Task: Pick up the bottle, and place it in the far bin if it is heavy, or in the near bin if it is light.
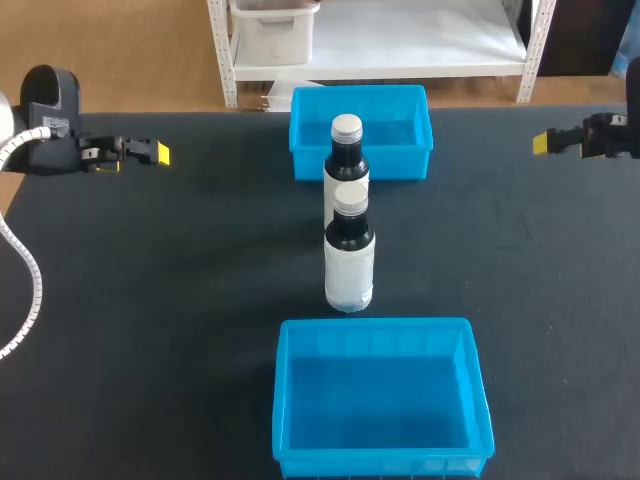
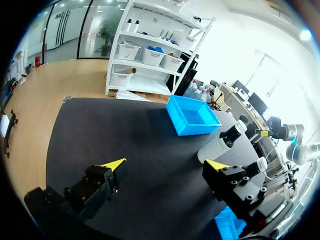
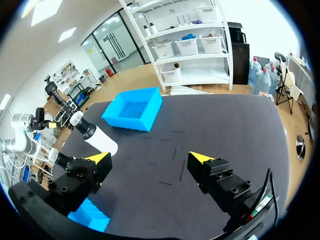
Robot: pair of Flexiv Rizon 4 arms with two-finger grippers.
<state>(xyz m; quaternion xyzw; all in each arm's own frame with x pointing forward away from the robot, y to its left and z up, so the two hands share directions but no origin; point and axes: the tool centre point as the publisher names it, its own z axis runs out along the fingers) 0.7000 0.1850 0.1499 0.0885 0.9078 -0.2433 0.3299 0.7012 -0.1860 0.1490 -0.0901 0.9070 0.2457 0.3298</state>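
Two dark bottles with white caps and white labels stand upright in a line mid-table: the far bottle (image 1: pixel 347 155) (image 2: pixel 220 144) (image 3: pixel 96 136) and the near bottle (image 1: pixel 349 262) (image 2: pixel 258 164) (image 3: pixel 61 159). A blue far bin (image 1: pixel 304 140) (image 2: pixel 192 116) (image 3: pixel 132 109) lies behind them and a blue near bin (image 1: pixel 380 335) (image 2: pixel 227 223) (image 3: pixel 89 213) in front, both holding nothing. My left gripper (image 1: pixel 158 153) (image 2: pixel 165 164) hangs open at the left side, well clear of the bottles. At the right side my right gripper (image 1: pixel 543 142) (image 3: pixel 150 157) is open too, nothing between its fingers.
The black table mat (image 1: pixel 180 300) stretches bare on both sides of the bottle line. The far bottle stands right against the far bin's front wall, and the near bottle stands close in front of it.
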